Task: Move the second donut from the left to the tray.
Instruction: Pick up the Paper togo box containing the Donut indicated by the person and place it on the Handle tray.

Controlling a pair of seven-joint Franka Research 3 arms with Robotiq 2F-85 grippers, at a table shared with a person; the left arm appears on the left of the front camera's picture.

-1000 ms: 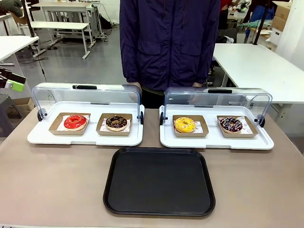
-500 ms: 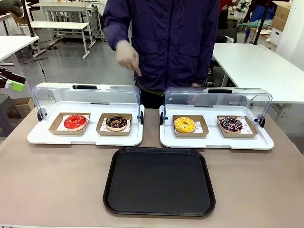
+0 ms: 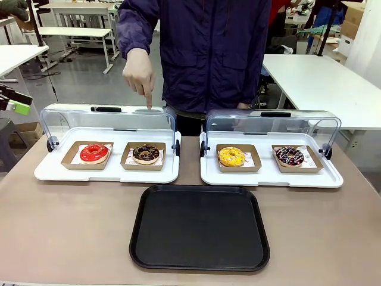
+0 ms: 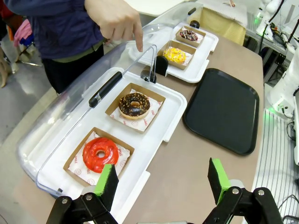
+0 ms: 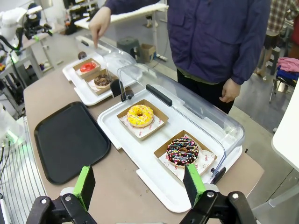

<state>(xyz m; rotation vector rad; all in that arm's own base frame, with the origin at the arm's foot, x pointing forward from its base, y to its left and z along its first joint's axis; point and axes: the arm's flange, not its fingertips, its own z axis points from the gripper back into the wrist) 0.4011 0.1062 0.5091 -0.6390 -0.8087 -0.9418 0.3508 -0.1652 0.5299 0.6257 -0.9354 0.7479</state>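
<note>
The chocolate-glazed donut with sparse pale sprinkles [image 3: 146,154] [image 4: 134,105] [image 5: 102,80] lies in its small brown cardboard tray, second from the left, in the left white display tray under a raised clear lid. The large black tray [image 3: 200,227] [image 4: 224,108] [image 5: 68,139] lies bare at the table's front middle. A person's hand [image 3: 139,70] [image 4: 117,19] [image 5: 99,22] points a finger down at the lid above that donut. My left gripper [image 4: 163,179] hangs open above the table's left end, high up and well to the left of the red donut [image 4: 100,154]. My right gripper [image 5: 138,184] hangs open above the right end.
The left display tray [image 3: 107,174] also holds a red-glazed donut [image 3: 94,153]. The right display tray [image 3: 271,177] holds a yellow donut [image 3: 231,157] [image 5: 140,115] and a dark donut with dense coloured sprinkles [image 3: 289,156] [image 5: 182,150]. Both clear lids stand raised toward the person.
The person's arm has come up from the side and the hand has moved down and left, its finger now pointing at the left lid. Donuts and tray have not moved.
</note>
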